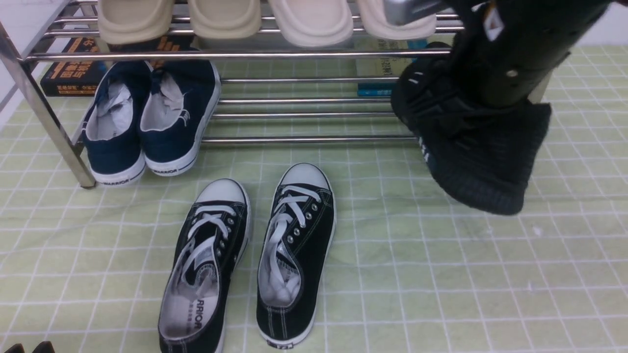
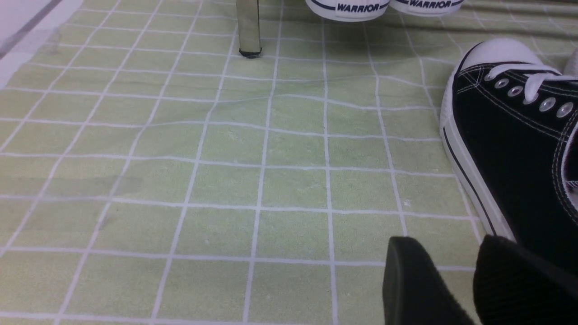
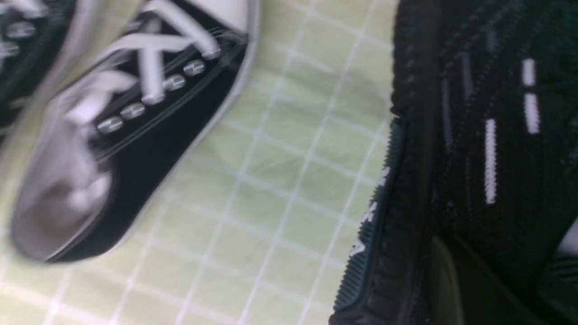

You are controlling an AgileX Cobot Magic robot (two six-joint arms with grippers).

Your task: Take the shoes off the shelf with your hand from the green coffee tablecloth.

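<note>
My right gripper [image 1: 483, 110] is shut on one all-black knit shoe [image 1: 481, 166], largely hidden by its own arm. It holds the shoe tilted at the right front end of the chrome shelf [image 1: 304, 139], its low end just over the green tablecloth [image 1: 417, 274]. The right wrist view shows the ribbed sole and white dashes of the shoe [image 3: 451, 135], with one finger [image 3: 445, 280] inside. My left gripper [image 1: 29, 347] rests low at the near left, empty, its fingers [image 2: 406, 280] a little apart above the cloth [image 2: 226, 180].
Navy shoes [image 1: 147, 122] stand on the shelf's lower tier at left, beige slippers [image 1: 225, 19] on the top tier, books [image 1: 68, 68] behind. Two black canvas sneakers [image 1: 250, 255] lie on the cloth in the middle. A shelf leg [image 2: 249, 27] stands ahead of my left gripper.
</note>
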